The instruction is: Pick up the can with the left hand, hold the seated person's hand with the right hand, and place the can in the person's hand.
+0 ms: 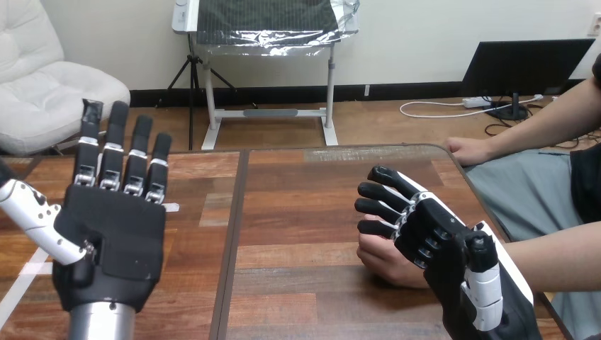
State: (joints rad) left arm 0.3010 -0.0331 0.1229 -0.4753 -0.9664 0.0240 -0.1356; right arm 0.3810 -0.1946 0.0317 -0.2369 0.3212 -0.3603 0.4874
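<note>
The right hand (pixel 453 248) lies over the person's near hand (pixel 381 261) at the right side of the table (pixel 298 212) and hides part of it. Whether one grips the other cannot be told. Its wrist is cut by the bottom edge. The left hand (pixel 110 237) blocks part of the table behind it, its forearm running off the bottom. The person's far hand (pixel 471 150), at the far right corner, has its arm cut by the right edge.

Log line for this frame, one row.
left robot hand: raised, open, empty | right robot hand: over person's near hand, grip unclear
</note>
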